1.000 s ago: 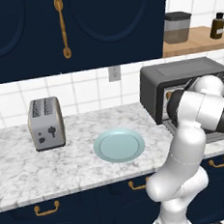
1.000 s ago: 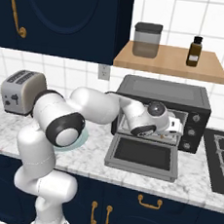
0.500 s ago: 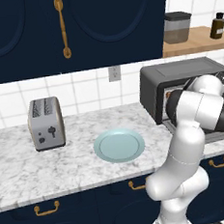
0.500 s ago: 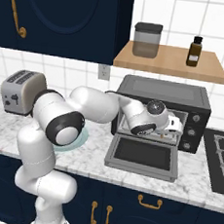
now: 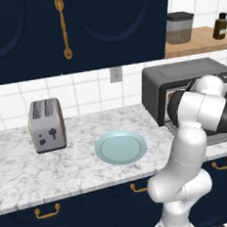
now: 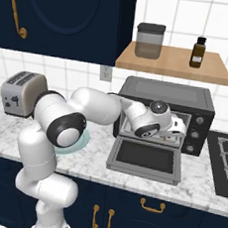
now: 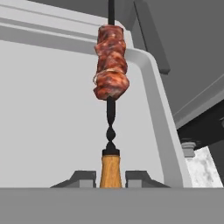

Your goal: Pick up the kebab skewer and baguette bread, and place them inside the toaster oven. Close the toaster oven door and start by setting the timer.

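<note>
Our two base views look forward and down from behind the arm, left and right, at mid range. We share the worktop (image 5: 67, 174), toaster oven (image 6: 167, 99), plate (image 5: 120, 147) and silver toaster (image 6: 21, 94) across both. Hand view looks close-up along the pincer (image 7: 110, 177) into the oven.
</note>
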